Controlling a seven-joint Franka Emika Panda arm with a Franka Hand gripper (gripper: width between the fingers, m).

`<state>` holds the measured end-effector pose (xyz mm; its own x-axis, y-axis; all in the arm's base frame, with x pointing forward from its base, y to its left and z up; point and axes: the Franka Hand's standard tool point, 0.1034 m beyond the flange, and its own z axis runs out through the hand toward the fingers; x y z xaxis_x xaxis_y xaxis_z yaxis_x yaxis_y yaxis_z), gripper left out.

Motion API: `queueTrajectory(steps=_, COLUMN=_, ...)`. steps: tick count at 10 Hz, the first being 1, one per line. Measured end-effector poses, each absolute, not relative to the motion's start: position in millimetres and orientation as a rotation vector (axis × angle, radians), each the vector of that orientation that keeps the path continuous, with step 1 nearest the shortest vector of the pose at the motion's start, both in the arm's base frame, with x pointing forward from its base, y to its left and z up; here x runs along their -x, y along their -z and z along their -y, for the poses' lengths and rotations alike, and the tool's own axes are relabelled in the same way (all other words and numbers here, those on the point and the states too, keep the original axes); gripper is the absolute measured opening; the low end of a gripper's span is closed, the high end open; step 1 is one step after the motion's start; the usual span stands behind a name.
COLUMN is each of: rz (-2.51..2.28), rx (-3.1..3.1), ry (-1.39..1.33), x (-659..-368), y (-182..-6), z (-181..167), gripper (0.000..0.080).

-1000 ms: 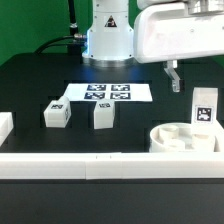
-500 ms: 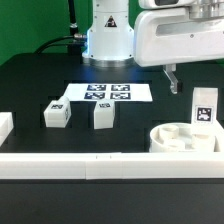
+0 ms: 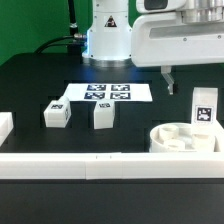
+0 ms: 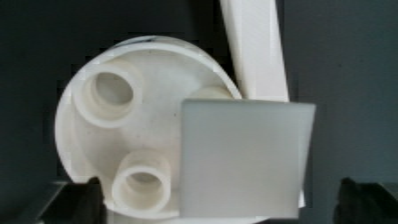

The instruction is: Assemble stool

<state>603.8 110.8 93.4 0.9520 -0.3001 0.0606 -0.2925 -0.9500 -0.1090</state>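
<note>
The round white seat (image 3: 183,138) lies at the exterior view's front right, sockets facing up. One blocky tagged leg (image 3: 205,106) stands upright in its back right socket. Two more legs (image 3: 55,114) (image 3: 103,116) sit left of centre. My gripper (image 3: 168,80) hangs in the air above and behind the seat, open and empty. In the wrist view the seat (image 4: 116,110) and the upright leg (image 4: 249,150) lie below the gripper (image 4: 217,205), whose dark fingertips (image 4: 71,205) stand wide apart at both sides.
The marker board (image 3: 107,93) lies flat in front of the robot base. A long white rail (image 3: 100,165) runs along the front edge and shows in the wrist view (image 4: 258,45). A white block (image 3: 5,125) sits at the exterior view's left edge.
My gripper has drifted slightly toward the exterior view's left and a little lower. The parts on the table have not moved.
</note>
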Motion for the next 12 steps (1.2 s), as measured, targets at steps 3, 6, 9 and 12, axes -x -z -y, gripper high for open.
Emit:
queueTrajectory(steps=3, rz=-0.561, rx=2.991, ry=0.102, x=-606.2, y=-84.3, z=-111.5, gripper=0.0649)
queueTrajectory(steps=6, rz=-0.529, rx=3.001, ry=0.094, x=-604.6, y=-79.1, z=-113.6, gripper=0.0560)
queueTrajectory(steps=9, rz=-0.547, rx=2.996, ry=0.091, x=-604.3, y=-78.7, z=-113.7, gripper=0.0335)
queueTrajectory(steps=12, rz=-0.651, rx=2.968, ry=0.084, x=-603.9, y=-77.8, z=-114.7, gripper=0.0335)
